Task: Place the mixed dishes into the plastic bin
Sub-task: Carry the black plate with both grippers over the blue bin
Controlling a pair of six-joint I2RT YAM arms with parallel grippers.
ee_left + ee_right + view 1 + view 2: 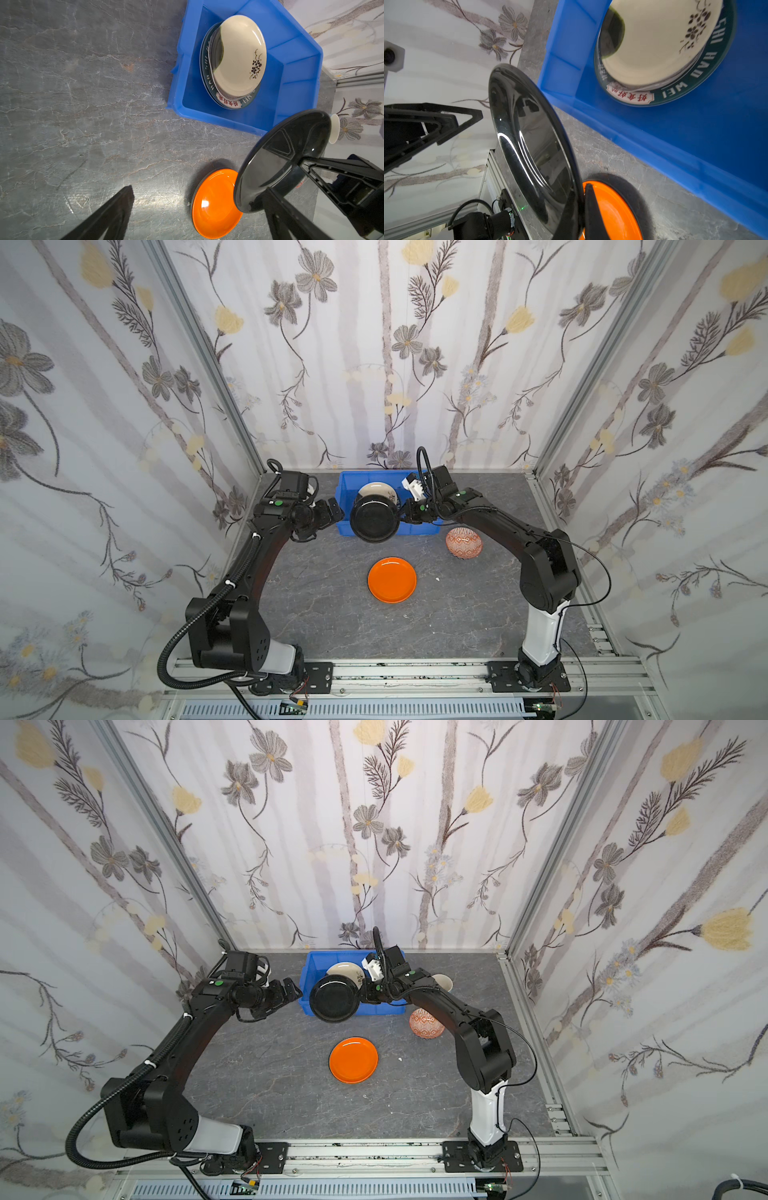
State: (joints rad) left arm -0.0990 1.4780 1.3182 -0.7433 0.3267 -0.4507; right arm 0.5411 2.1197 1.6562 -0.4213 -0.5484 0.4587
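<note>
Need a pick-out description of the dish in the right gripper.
Start at the blue bin at the back. Above its near rim the right gripper holds a black plate by the edge. Unlike the cream plate and orange plate nearby, it is glossy black.

Both top views: high up at front, angled down toward back wall (395, 364), far off; whole desk (316, 614) in frame, near-identical pics. Left wrist cam: close, looks past left jaws at blue bin (297, 68) & black plate (276, 166) beyond them. Right wrist cam: v. close, same plate (529, 135) edge-on at right jaws, same bin (675, 135) beyond.
</note>
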